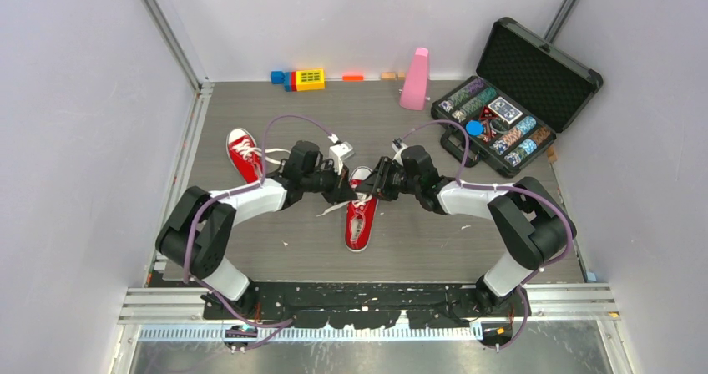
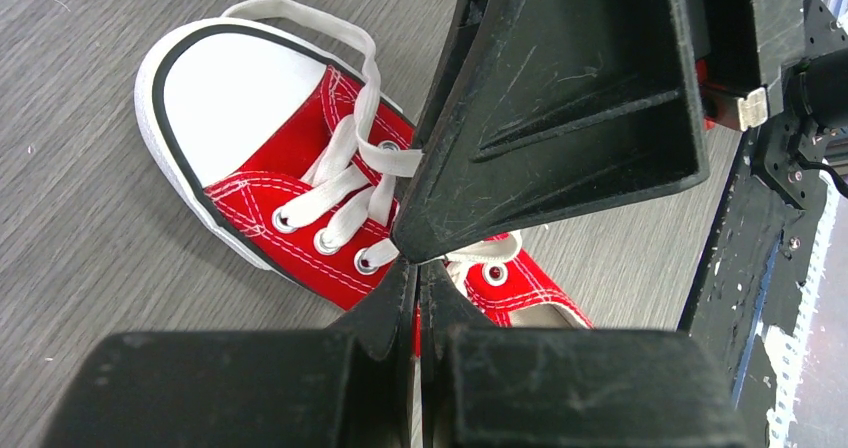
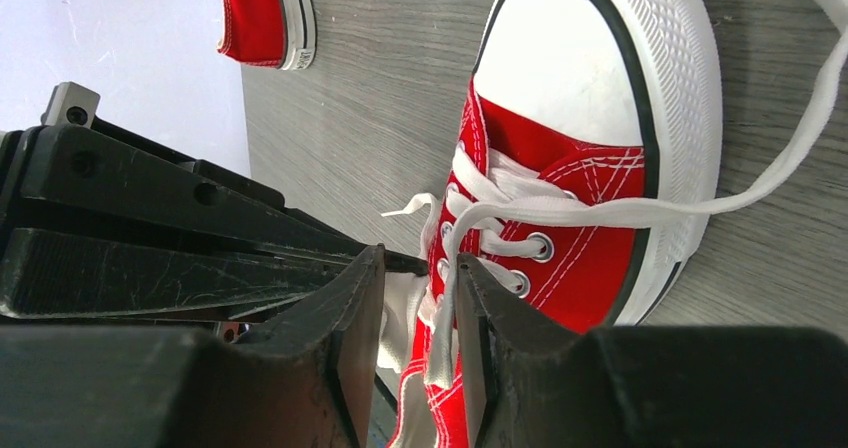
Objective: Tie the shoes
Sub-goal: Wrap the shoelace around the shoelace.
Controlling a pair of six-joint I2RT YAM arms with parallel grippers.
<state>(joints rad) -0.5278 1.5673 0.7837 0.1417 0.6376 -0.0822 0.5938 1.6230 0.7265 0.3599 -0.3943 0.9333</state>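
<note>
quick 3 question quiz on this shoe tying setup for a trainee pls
1. True or false: the left gripper stands wide open.
2. What runs between the fingers of the right gripper? A) a white lace B) a poker chip C) a toy block
3. Fill in: seen from the robot, the second red sneaker lies to the ____ of the central red sneaker that both grippers work over.

Key
1. False: it is shut.
2. A.
3. Left. It also lies farther back, and the two do not touch.
</note>
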